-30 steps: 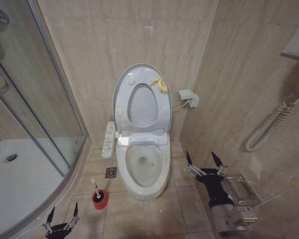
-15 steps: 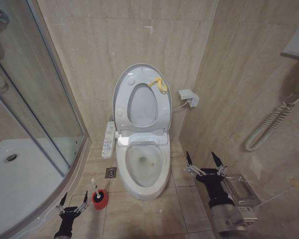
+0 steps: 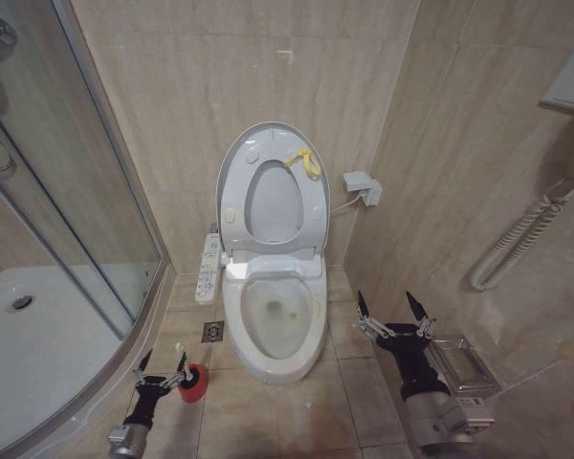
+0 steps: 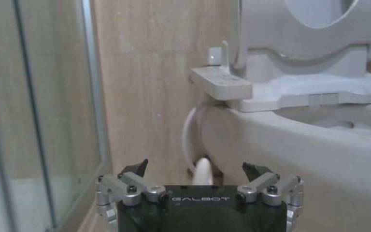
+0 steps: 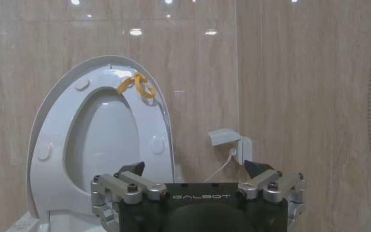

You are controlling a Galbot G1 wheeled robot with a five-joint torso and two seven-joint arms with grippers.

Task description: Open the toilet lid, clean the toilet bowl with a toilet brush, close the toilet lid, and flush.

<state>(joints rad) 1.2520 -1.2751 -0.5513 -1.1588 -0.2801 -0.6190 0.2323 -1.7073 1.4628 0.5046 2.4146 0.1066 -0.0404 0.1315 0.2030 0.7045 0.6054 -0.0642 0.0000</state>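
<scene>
Farthest left on my feed was the glass shower door point(image 3: 72, 182) above the white shower tray point(image 3: 38, 354). Next to it, low over the tiled floor point(image 3: 297, 411), I had the left claw point(image 3: 162, 367) spread open and empty, its two fingers standing either side of the toilet brush point(image 3: 182, 361). The brush stood upright in its red cup holder point(image 3: 193, 382), just beside the left flank of the toilet bowl point(image 3: 275, 320). In the left wrist view the white handle tip point(image 4: 202, 170) sat between the open fingers, not yet pinched.

I judged the brush to be light and stiff, but the handle thin, smooth and likely slippery. The place to take it looked to be the upper handle, well above the cup, with the pull going straight up so the bristle head would not drag the light holder over.

At the centre, the toilet lid point(image 3: 268, 182) already stood raised against the wall with the seat, its yellow loop tag point(image 3: 304, 163) showing, and the bowl lay open with a yellowish stain inside.

To the right, the right claw point(image 3: 392, 316) hung open and empty beside the bowl, near the tiled wall with the coiled hose point(image 3: 517, 244).
</scene>
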